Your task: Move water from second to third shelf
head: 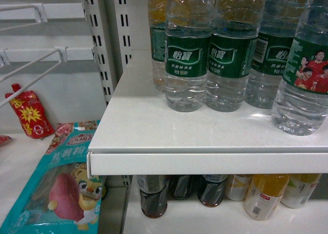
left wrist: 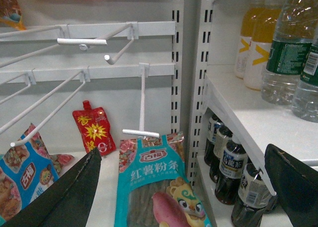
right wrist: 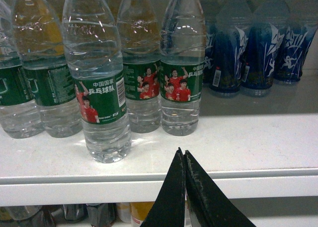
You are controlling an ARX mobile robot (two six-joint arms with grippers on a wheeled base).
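Water bottles with dark green labels showing athletes in red shirts stand on a white shelf (right wrist: pixel 238 137). The nearest water bottle (right wrist: pixel 99 88) stands forward of the row, close to the shelf's front edge. Two more (right wrist: pixel 181 73) (right wrist: pixel 144 83) stand behind it. In the head view one such bottle (head: pixel 303 75) is at the right edge. My right gripper (right wrist: pixel 182 153) is shut and empty, in front of the shelf edge, right of the nearest bottle and apart from it. My left gripper (left wrist: pixel 181 187) is open and empty, over the lower left bay. Neither gripper shows in the head view.
Green-label bottles with a white logo (head: pixel 187 60) fill the shelf's left part, and dark blue bottles (right wrist: pixel 233 48) stand at the back right. Dark tea bottles (left wrist: pixel 226 170) and yellow drinks (head: pixel 264 195) sit on the shelf below. Wire hooks (left wrist: pixel 141 103) and snack bags (left wrist: pixel 159 187) occupy the left bay.
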